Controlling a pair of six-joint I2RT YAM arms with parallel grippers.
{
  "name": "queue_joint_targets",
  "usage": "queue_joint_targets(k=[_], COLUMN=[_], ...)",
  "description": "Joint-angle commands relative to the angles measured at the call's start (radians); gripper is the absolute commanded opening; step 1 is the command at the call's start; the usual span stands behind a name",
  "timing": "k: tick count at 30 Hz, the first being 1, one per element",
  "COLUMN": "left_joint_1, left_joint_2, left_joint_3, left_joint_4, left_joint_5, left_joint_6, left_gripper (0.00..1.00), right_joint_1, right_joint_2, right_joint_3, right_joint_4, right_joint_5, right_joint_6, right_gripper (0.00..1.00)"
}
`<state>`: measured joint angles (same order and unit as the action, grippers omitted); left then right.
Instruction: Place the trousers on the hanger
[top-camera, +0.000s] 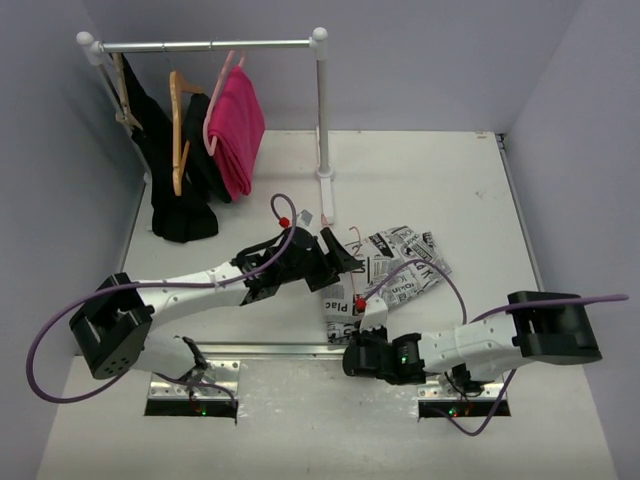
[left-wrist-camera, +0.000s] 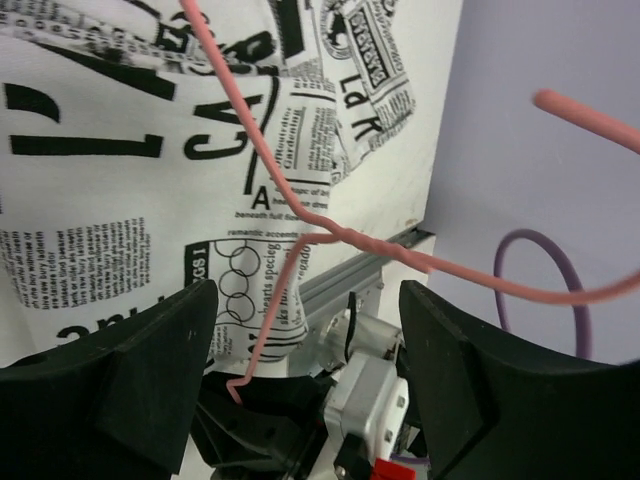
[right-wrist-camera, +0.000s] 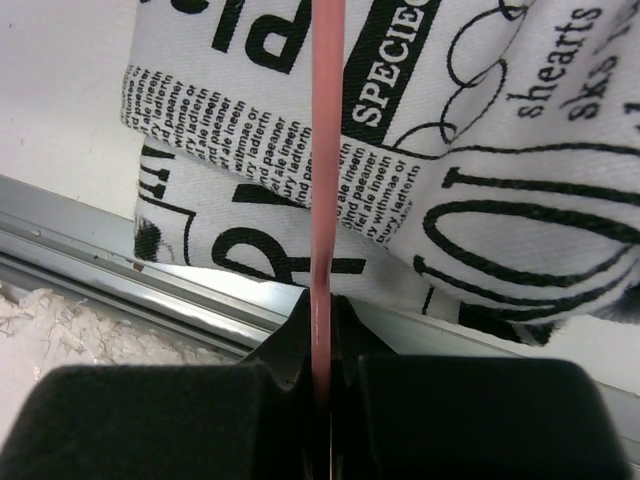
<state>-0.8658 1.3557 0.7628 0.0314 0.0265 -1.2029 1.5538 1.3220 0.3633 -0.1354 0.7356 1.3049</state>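
The trousers (top-camera: 400, 268), white with black newspaper print, lie crumpled on the table. They also fill the left wrist view (left-wrist-camera: 110, 150) and the right wrist view (right-wrist-camera: 500, 190). The thin pink hanger (left-wrist-camera: 300, 212) lies across them, and only a bit of its wire (top-camera: 352, 238) shows from above. My right gripper (right-wrist-camera: 322, 385) is shut on the hanger's wire (right-wrist-camera: 326, 150) at the table's near edge (top-camera: 358, 335). My left gripper (left-wrist-camera: 305, 400) is open and empty just over the trousers and wire (top-camera: 344, 256).
A clothes rack (top-camera: 320, 100) stands at the back left with black garments (top-camera: 180, 200), wooden hangers (top-camera: 178, 130) and a pink garment (top-camera: 237, 130). An aluminium rail (top-camera: 260, 352) runs along the table's near edge. Purple cables loop off both arms.
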Motion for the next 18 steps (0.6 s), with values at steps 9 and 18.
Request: queue_joint_targets(k=[9, 18], left_joint_1=[-0.008, 0.096], left_joint_2=[-0.251, -0.118], left_joint_3=[-0.209, -0.112], left_joint_4=[-0.126, -0.042], left_joint_5=[-0.254, -0.195], left_joint_6=[-0.207, -0.176], left_gripper=[0.52, 0.54], right_joint_1=[0.006, 0.006], right_joint_2=[0.019, 0.045], right_joint_3=[0.028, 0.033], right_joint_4=[0.005, 0.046], right_joint_5=[0.075, 0.062], right_joint_6=[0.001, -0.030], right_gripper=[0.00, 0.00])
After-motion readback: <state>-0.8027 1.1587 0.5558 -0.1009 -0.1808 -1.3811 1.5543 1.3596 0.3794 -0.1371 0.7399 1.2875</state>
